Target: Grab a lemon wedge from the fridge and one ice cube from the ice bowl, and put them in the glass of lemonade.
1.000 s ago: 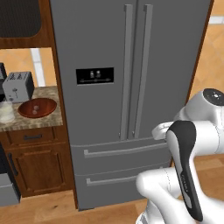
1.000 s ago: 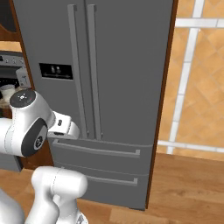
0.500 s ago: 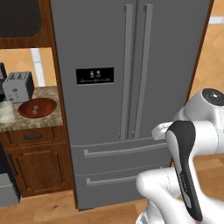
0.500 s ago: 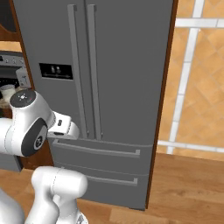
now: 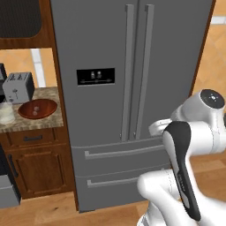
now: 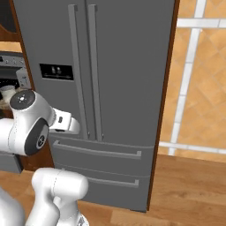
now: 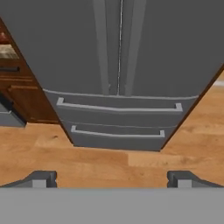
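In front of you the French-door fridge (image 5: 132, 88) stood shut, your gripper (image 7: 112, 178) spread wide and empty, aimed at its two lower drawers, ice bowl (image 5: 37, 108) on the granite counter (image 5: 26, 126) left, glass of lemonade (image 5: 6, 112) just beside it, toaster (image 5: 18, 87) behind.

Granite table (image 5: 44, 120) at left carries toaster (image 5: 17, 87), ice bowl (image 5: 37, 108), glass of lemonade (image 5: 6, 113) just beside bowl. Fridge (image 5: 132, 66) stands on wood floor (image 7: 109, 164).

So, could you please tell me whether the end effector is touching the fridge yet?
Apart. The hand view shows the end effector, fingertips wide, with bare wood floor between them and the fridge.
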Tool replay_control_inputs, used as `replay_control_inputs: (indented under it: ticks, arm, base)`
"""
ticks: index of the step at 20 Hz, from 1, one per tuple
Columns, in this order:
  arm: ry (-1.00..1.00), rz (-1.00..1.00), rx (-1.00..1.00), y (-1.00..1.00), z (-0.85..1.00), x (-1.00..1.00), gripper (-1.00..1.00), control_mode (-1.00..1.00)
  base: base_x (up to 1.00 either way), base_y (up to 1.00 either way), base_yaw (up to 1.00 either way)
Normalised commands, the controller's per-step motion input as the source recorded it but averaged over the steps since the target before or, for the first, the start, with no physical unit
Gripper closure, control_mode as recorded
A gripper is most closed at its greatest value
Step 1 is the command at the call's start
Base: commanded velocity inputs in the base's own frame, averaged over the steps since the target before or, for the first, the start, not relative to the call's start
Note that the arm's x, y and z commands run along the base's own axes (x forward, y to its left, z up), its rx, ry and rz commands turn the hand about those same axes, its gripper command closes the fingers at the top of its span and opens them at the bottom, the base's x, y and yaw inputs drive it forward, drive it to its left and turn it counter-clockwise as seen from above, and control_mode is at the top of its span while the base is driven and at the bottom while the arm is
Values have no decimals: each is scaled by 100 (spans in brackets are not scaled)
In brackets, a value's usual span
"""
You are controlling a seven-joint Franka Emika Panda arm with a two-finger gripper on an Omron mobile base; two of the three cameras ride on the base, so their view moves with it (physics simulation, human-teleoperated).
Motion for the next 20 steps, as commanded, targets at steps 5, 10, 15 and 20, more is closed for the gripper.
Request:
replay_control_inputs:
  ticks: [5,10,15,20]
  arm:
    - [-24,2,0,32,0,65,-100,-100]
    - [-14,1,0,2,0,70,-100,-100]
    - [-14,1,0,10,1,70,-100,-100]
    - [-6,0,0,15,18,51,-100,-100]
  base:
    - [0,0,0]
    - [0,0,0]
    - [0,0,0]
    - [0,0,0]
